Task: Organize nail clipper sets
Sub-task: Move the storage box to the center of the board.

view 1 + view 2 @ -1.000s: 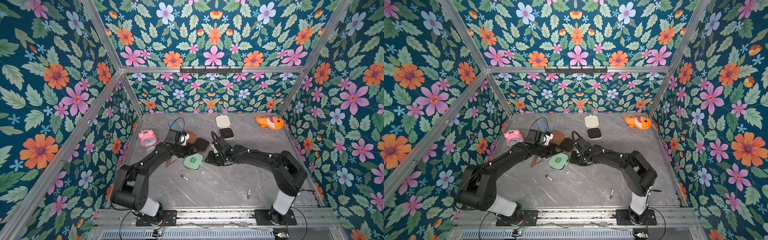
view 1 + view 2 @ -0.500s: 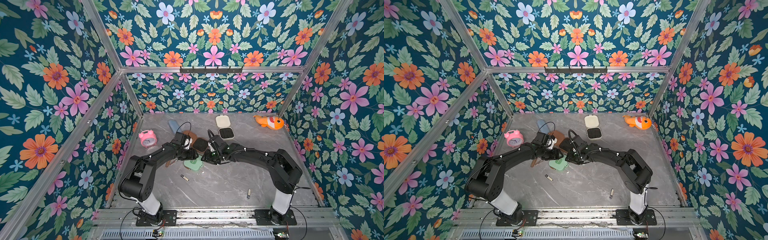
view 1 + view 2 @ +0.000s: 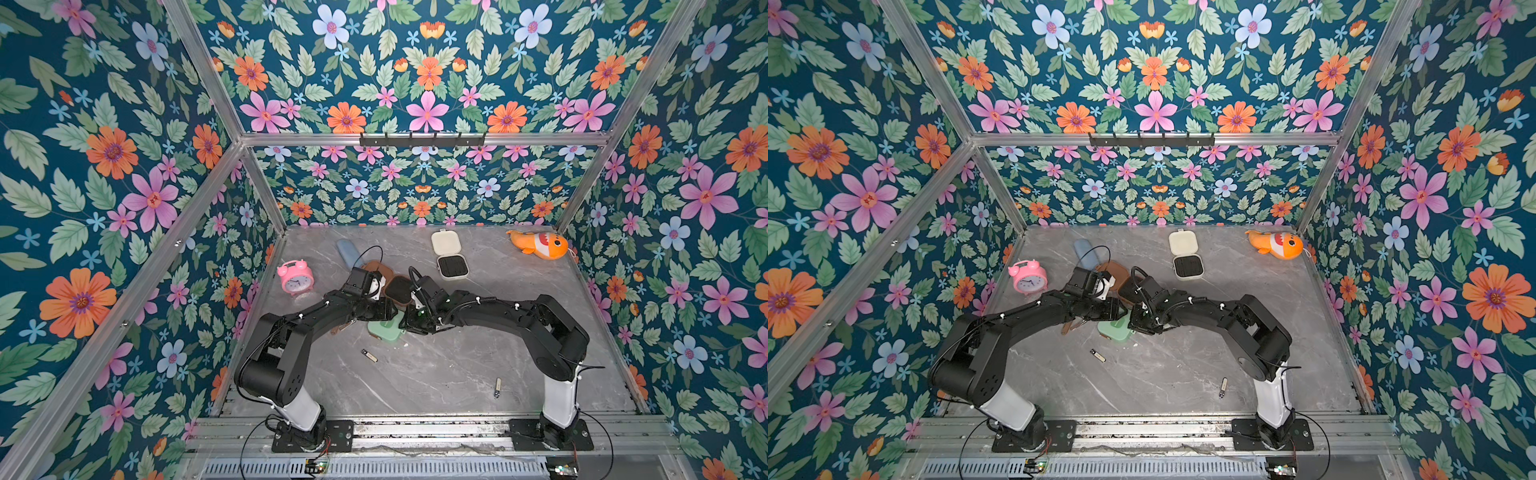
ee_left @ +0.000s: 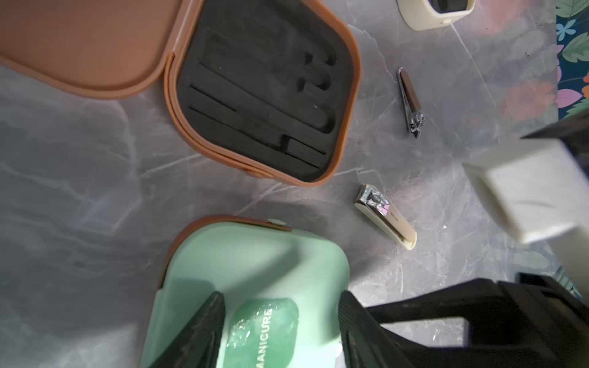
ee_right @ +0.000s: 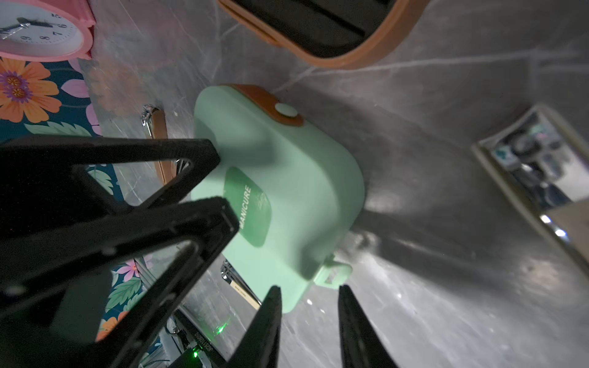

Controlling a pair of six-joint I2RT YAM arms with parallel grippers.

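The mint green case (image 4: 255, 274) lies closed on the table, its "MANICURE" label between my left gripper's (image 4: 280, 321) two spread fingers, whose tips rest on the lid. My right gripper (image 5: 310, 302) stands open at the case's corner, beside its small tab (image 5: 334, 275), with only bare table between the fingers. In both top views the two grippers meet over the green case (image 3: 384, 332). The brown case (image 4: 264, 95) lies open just beyond it, its black insert empty. The cream case (image 3: 451, 255) lies open at the back. A beige clipper (image 4: 387, 216) and a slim silver clipper (image 4: 410, 102) lie loose nearby.
A pink alarm clock (image 3: 295, 277) and a blue pouch (image 3: 347, 251) sit at the back left, an orange fish toy (image 3: 540, 245) at the back right. Two more small clippers (image 3: 369, 355) (image 3: 497, 387) lie toward the front. A brown-handled clipper (image 5: 157, 143) lies beside the green case.
My left gripper has come down onto the green case's lid. My right gripper has closed in on the same case and narrowed a little.
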